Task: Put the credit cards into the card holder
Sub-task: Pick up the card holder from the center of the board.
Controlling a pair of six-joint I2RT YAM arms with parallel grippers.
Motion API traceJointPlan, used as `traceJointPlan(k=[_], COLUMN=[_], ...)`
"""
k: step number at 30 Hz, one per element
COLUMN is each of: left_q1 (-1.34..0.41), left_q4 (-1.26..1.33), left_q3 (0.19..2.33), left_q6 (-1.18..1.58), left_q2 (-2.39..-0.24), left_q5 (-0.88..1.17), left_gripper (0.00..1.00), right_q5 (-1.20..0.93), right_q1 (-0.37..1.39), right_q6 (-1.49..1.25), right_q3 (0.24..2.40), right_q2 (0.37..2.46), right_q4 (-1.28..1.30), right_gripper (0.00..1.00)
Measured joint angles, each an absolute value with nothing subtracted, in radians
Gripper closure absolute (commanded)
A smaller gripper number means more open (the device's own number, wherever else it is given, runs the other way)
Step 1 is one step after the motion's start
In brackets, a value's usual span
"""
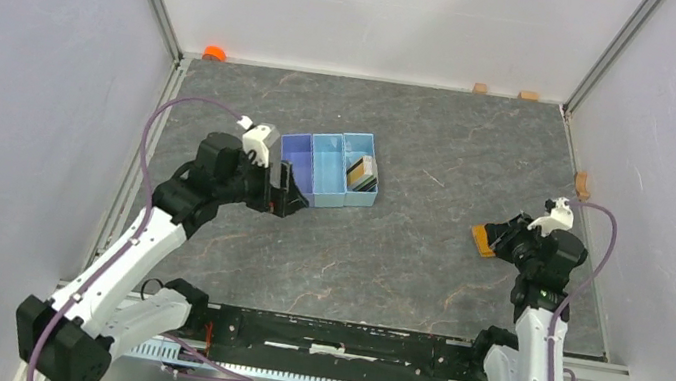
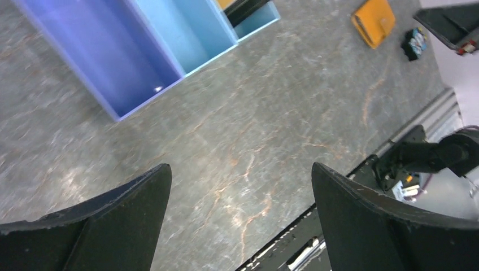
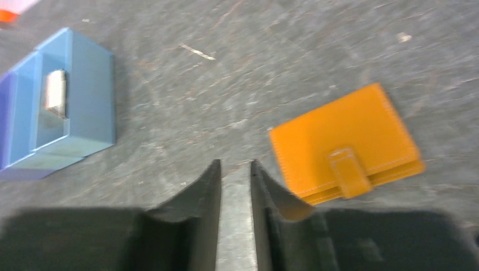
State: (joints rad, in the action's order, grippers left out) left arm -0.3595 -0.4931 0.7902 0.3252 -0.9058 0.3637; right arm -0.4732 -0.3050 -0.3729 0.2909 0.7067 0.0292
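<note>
Clearly, card holder (image 3: 344, 144) lay closed on table (image 1: 424, 264), just beside right gripper (image 3: 235, 166); fingers nearly together, narrow gap, pinching nothing. Meanwhile left gripper (image 2: 240, 169) stood spread wide near tray (image 1: 298, 159); credit cards (image 1: 363, 172) sat in its right compartment.

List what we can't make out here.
- Cards, in the tray's right compartment: count unreadable. Too small in the top view, cut by the top edge in the left wrist view, blurred in the right wrist view.
- Wallet: closed, so its inside is hidden. The right gripper partly covers it in the top view.
- Small black-and-blue item beside the wallet: too small in the left wrist view to identify.
</note>
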Motion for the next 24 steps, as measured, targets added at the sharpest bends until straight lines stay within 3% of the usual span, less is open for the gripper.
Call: traceJointPlan(k=[3, 5, 24], left_q1=[-0.417, -0.431, -0.435], left_q4=[-0.49, -0.483, -0.484], left_q3=[0.864, 0.889, 0.877], left_q6=[0.322, 0.313, 0.301], left_q2=[-0.971, -0.984, -0.954], left_q5=[0.364, 0.363, 0.342], left_gripper=[0.0, 0.0, 0.0], right_q5=[-0.391, -0.344, -0.155], right_q1=[-0.305, -0.305, -0.305], right_q6=[-0.357, -0.366, -0.85], right_q3=[0.34, 0.341, 0.008], right_q2=[0.764, 0.785, 0.643], right_q4=[0.059, 0.075, -0.129], right_gripper=[0.39, 0.33, 0.38])
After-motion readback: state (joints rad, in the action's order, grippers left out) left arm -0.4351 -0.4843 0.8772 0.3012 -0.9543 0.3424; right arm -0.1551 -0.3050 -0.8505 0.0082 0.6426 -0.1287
